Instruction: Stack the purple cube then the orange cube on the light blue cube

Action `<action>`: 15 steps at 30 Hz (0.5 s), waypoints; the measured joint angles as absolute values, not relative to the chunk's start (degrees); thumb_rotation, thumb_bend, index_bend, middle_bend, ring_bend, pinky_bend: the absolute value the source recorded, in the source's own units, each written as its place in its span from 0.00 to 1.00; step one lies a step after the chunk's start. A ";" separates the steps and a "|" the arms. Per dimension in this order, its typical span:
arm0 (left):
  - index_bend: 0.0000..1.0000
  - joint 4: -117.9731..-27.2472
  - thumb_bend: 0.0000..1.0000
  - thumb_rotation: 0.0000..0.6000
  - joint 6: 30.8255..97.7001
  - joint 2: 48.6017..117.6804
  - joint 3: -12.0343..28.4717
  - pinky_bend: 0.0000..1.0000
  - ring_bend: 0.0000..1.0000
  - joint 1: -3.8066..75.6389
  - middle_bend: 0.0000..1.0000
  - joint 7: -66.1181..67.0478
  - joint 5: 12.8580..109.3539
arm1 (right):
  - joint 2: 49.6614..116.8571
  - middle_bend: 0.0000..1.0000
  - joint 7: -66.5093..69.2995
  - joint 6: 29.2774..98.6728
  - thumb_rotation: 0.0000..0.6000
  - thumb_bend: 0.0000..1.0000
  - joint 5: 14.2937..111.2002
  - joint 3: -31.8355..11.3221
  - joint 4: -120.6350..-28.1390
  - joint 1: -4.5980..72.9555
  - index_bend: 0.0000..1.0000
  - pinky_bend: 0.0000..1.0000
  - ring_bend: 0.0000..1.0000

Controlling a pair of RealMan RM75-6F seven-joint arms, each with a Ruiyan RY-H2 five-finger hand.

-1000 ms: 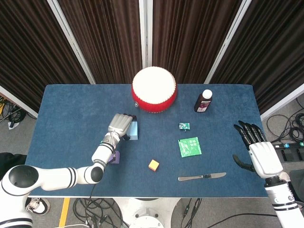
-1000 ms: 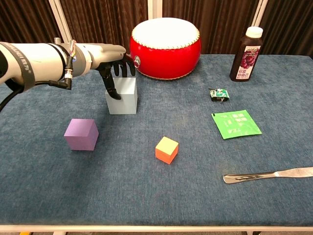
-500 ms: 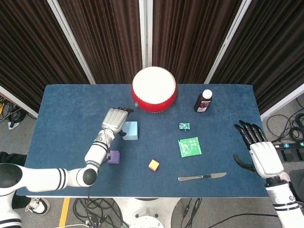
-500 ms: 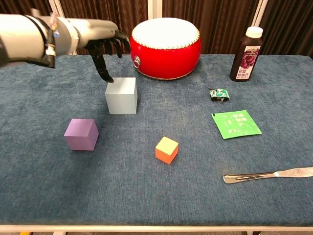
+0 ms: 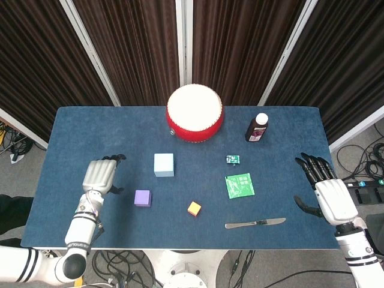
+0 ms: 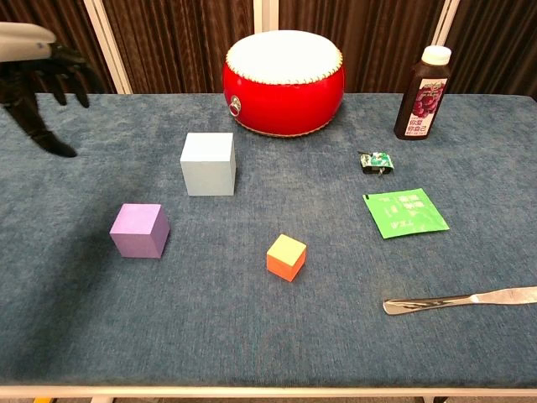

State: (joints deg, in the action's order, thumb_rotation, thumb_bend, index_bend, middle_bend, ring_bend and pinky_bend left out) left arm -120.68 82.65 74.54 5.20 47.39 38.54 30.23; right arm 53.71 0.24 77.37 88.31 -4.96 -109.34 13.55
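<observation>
Three cubes sit apart on the blue worktop (image 5: 90, 132), none stacked: the light blue cube (image 5: 164, 164) lies toward the middle, just in front of the red drum (image 5: 194, 113) at the far edge; the purple cube (image 5: 142, 197) rests nearer the front edge and a little to the left of it; the orange cube (image 5: 194, 208) sits closer still to the front edge, right of the purple one. Nothing touches any of them. The left hand (image 5: 101, 176) hovers over the left part of the worktop, well apart from the purple cube, fingers spread and holding nothing; in the chest view only its dark fingers (image 6: 38, 101) and part of its white back show at the upper left corner, the rest cut off by the frame. The right hand (image 5: 327, 191) hangs off the right edge of the worktop, fingers apart and empty, its forearm running out of the bottom corner; the chest view does not show it at all. A dark bottle (image 5: 257, 127) with a white cap stands near the far right corner. A small green and black object (image 5: 233, 159), too small to identify, lies right of the light blue cube, with a green packet (image 5: 239, 185) just in front of it and a knife (image 5: 255, 223) near the front edge, its tip cut off in the chest view.
</observation>
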 measured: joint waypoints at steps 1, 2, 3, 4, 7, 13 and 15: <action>0.30 -121.37 0.17 1.00 83.34 74.54 4.57 0.41 0.32 46.91 0.40 38.58 31.23 | 53.70 0.00 0.28 77.34 1.00 0.22 88.34 -4.93 -109.34 13.56 0.00 0.00 0.00; 0.30 -121.91 0.17 1.00 83.86 74.65 3.91 0.41 0.32 46.47 0.40 38.72 32.33 | 53.69 0.00 0.32 77.31 1.00 0.22 88.37 -4.90 -109.33 13.56 0.00 0.00 0.00; 0.31 -122.39 0.17 1.00 84.42 74.94 2.99 0.41 0.32 45.92 0.40 39.02 33.93 | 53.69 0.00 0.35 77.29 1.00 0.22 88.40 -4.88 -109.33 13.57 0.00 0.00 0.00; 0.31 -122.61 0.17 1.00 84.82 75.26 2.29 0.41 0.32 45.55 0.40 39.33 35.21 | 53.68 0.00 0.35 77.29 1.00 0.21 88.44 -4.86 -109.33 13.57 0.00 0.00 0.00; 0.35 -122.28 0.17 1.00 86.18 77.24 -0.07 0.41 0.32 44.48 0.40 41.14 39.95 | 53.66 0.00 0.27 77.25 1.00 0.22 88.58 -4.76 -109.39 13.56 0.00 0.00 0.00; 0.36 -117.65 0.17 1.00 87.47 84.15 -3.78 0.40 0.32 42.03 0.40 45.52 46.40 | 53.63 0.00 0.11 77.00 1.00 0.22 88.37 -4.76 -109.50 13.68 0.00 0.00 0.00; 0.36 -116.35 0.17 1.00 86.84 85.55 -3.86 0.40 0.32 41.41 0.40 46.41 46.54 | 53.64 0.00 0.11 76.93 1.00 0.21 88.23 -4.77 -109.44 13.70 0.00 0.00 0.00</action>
State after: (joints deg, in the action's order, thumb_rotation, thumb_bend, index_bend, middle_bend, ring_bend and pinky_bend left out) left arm -116.35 86.84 85.55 -3.86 41.41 46.41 46.54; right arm 53.64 0.11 76.93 88.23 -4.77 -109.44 13.70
